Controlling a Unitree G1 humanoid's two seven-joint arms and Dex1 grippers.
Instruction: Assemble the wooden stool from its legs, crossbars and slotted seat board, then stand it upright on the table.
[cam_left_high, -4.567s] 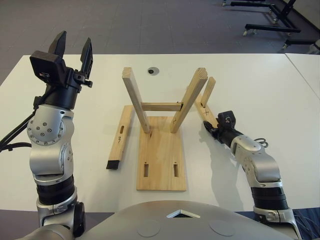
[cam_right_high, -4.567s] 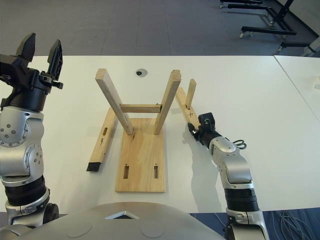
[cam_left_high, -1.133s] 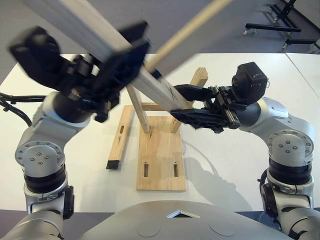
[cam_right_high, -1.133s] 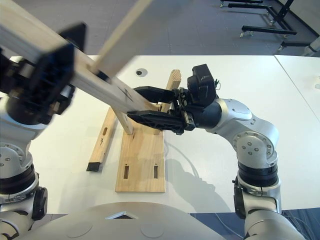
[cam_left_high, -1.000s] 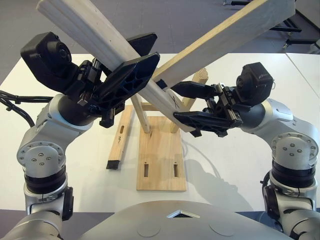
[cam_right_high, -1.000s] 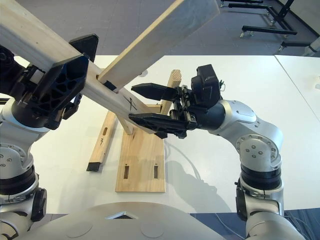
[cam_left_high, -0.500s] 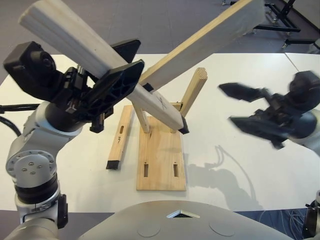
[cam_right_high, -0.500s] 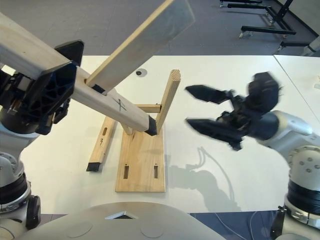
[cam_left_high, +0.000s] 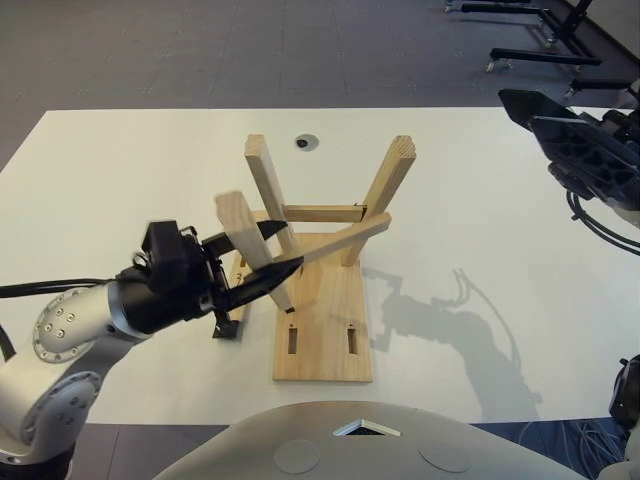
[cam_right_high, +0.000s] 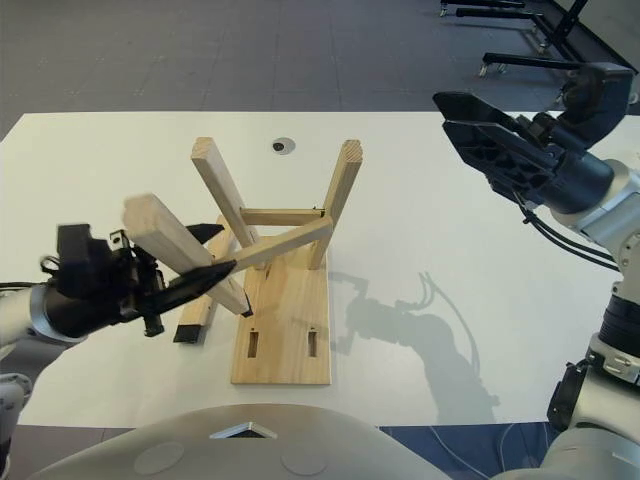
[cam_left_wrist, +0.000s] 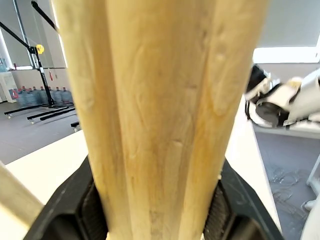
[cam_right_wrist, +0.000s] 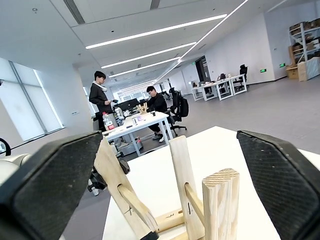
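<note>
- Now the left gripper (cam_left_high: 270, 252) is well above the front left part of the counter (cam_left_high: 120, 180). It is clenched on the held leg (cam_left_high: 238, 225), with one finger on each side of the wood.
- The held leg is tilted. Its upper end points up and toward the robot's left, and its dark lower end is by the left edge of the seat board (cam_left_high: 322, 340). I cannot tell whether it touches the board.
- A thin side crossbar (cam_left_high: 345, 238) sits in the held leg and goes to the right, as far as the right upright leg (cam_left_high: 388, 185). Contact there is not clear.
- The seat board lies flat in the middle of the counter, with two open slots at its near end.
- The left upright leg (cam_left_high: 262, 180) and the right upright leg stand in the far end of the board. They lean apart toward their tops and are joined by the fixed crossbar (cam_left_high: 320, 213).
- A lying leg (cam_right_high: 203, 300) rests flat on the counter just beside the board's left edge, partly under the left gripper.
- The right gripper (cam_right_high: 442, 112) is raised over the far right part of the counter, well apart from the wood. It is released, with its fingers spread wide.
</note>
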